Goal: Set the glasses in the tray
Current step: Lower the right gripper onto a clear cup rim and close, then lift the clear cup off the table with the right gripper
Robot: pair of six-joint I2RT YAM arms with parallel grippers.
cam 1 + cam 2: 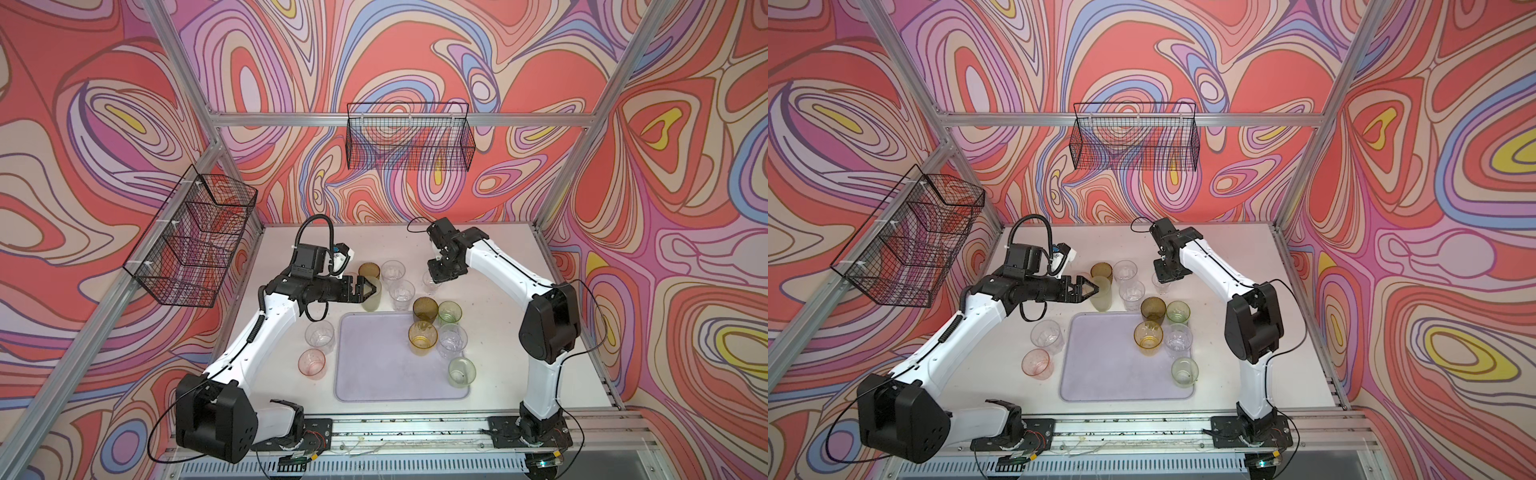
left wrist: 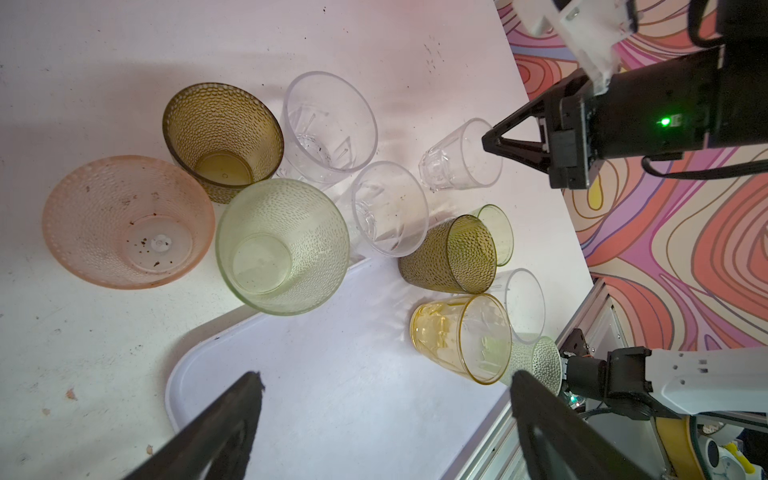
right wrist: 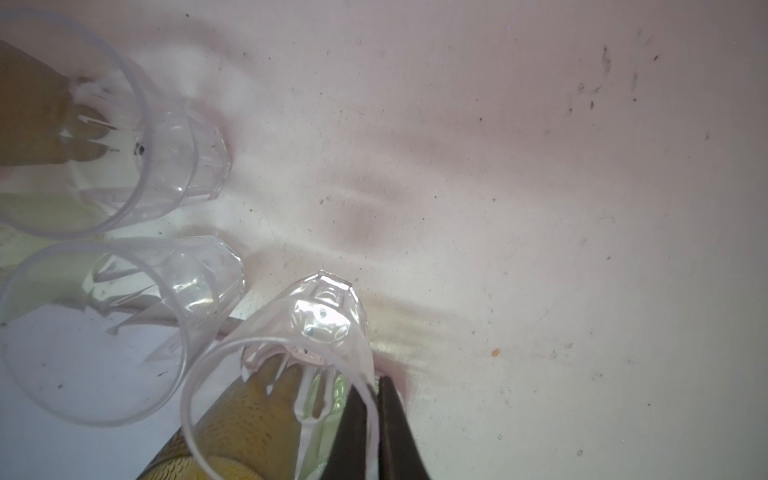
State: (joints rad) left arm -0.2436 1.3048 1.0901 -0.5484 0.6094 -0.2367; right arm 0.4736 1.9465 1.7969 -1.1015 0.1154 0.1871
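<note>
The tray (image 1: 374,374) is mostly bare: only an amber-yellow glass (image 1: 422,338), a clear glass (image 1: 452,341) and a pale green glass (image 1: 461,372) seem to stand in it, on the side nearer the right gripper (image 3: 372,390). Most glasses stand outside on the table (image 1: 374,241). The right gripper pinches the wall of a small faceted glass (image 3: 320,320), seemingly ready to lift. The left gripper (image 1: 365,291) gapes wide and empty, a tall green glass (image 1: 371,303) just ahead.

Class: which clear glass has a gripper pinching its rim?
The small clear glass, rightmost behind the tray; the right gripper is shut on its rim.
</note>
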